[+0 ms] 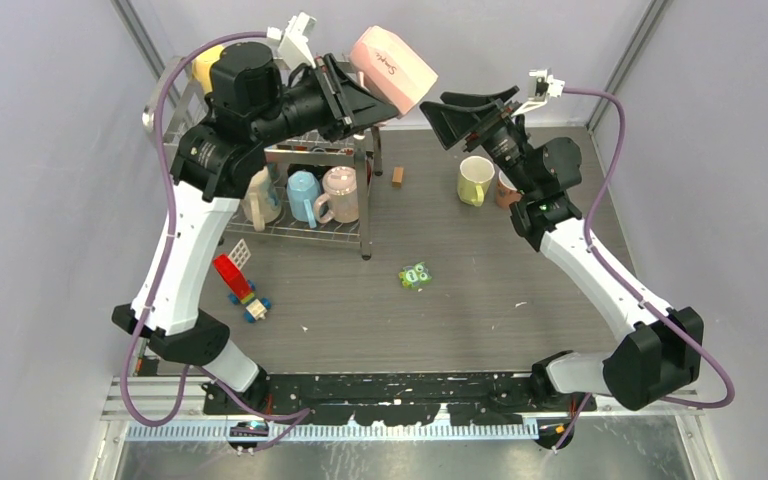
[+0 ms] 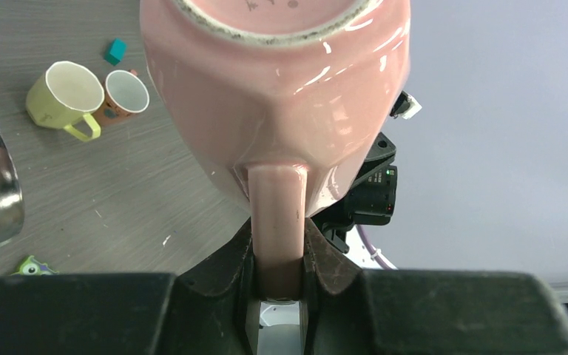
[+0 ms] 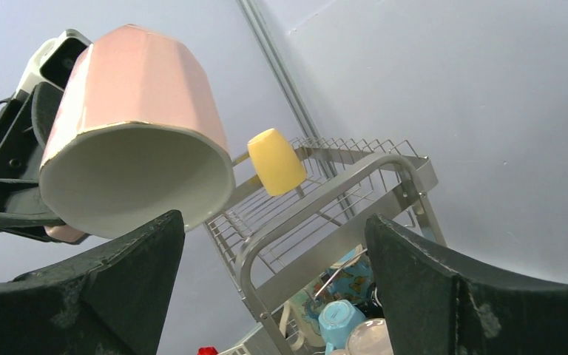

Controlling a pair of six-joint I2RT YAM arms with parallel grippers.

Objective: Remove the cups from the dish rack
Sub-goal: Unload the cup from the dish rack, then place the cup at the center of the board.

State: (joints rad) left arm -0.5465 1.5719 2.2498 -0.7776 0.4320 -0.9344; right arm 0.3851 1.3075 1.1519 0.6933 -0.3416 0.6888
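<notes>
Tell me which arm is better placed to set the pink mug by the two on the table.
Probably the right: the open right gripper faces the pink mug, and the lime mug stands beside that arm. The left gripper holds the handle.

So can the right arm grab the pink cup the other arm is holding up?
Probably yes. The right gripper is open, facing the mouth of the pink cup with nothing between. The left gripper pinches only its handle, so the body is free.

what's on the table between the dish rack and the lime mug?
Only a small brown block, nearer the dish rack than the lime mug; top external view shows it.
</notes>
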